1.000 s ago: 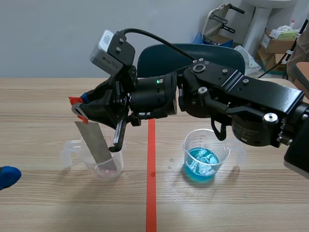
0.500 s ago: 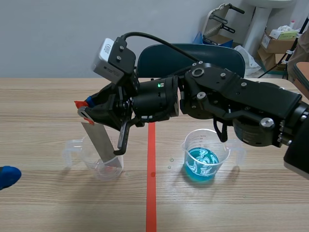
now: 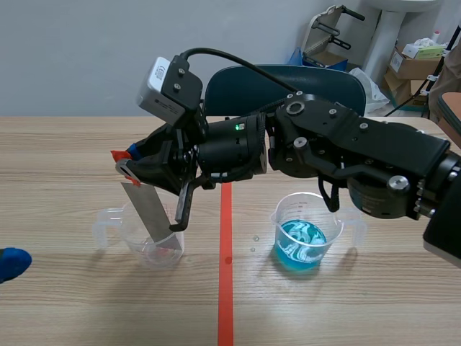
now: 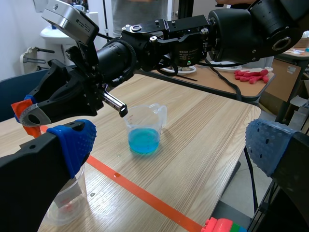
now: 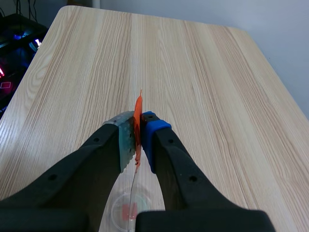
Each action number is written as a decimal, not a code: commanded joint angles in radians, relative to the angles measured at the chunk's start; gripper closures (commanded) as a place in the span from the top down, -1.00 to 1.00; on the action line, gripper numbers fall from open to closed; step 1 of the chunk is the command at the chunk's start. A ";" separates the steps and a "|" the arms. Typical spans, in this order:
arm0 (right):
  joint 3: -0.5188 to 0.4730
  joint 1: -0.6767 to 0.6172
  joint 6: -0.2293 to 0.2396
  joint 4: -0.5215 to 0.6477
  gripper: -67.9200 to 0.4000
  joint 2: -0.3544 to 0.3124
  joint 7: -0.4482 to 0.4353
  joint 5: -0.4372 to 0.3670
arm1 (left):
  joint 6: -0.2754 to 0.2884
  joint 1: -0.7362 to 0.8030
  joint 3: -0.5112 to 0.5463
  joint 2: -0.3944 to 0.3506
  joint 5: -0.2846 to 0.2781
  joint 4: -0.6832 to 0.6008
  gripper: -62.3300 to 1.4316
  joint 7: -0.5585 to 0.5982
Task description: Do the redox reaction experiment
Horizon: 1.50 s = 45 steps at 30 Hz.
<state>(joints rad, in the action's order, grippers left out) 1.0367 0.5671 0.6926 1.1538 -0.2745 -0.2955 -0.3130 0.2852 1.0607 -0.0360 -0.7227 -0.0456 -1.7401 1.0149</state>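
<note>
My right arm reaches across the red tape line, and its gripper is shut on the orange-taped top of a grey metal strip. The strip slants down into a clear, nearly empty beaker, and its lower end rests inside. A second clear beaker right of the line holds blue liquid. In the right wrist view the gripper pinches the orange tab above the clear beaker. My left gripper is open and holds nothing. One blue pad shows at the table's left edge. The blue beaker stands ahead of it.
A few droplets lie on the wooden table between the tape line and the blue beaker. A dark blue chair stands behind the table. Boxes sit at the back right. The right arm's bulk hangs over the table's middle.
Between the earliest frame and half a second ago, the right gripper sank slightly and shifted right, moving the strip a little to the right inside the clear beaker. Nothing has moved since.
</note>
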 commanded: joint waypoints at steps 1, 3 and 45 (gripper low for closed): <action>0.000 0.026 -0.001 0.003 -0.96 0.003 -0.019 -0.007 | 0.001 0.005 -0.003 0.005 -0.010 -0.021 1.00 0.013; 0.000 0.026 -0.001 0.003 -0.96 0.003 -0.018 -0.007 | 0.001 0.005 -0.003 0.005 -0.010 -0.021 1.00 0.013; 0.000 0.026 0.004 0.003 1.00 0.034 -0.014 -0.008 | 0.001 0.005 -0.003 0.005 -0.010 -0.021 1.00 0.013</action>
<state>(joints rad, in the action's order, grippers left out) 1.0367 0.5671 0.6956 1.1534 -0.2417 -0.2905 -0.3088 0.2852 1.0607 -0.0360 -0.7227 -0.0456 -1.7401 1.0149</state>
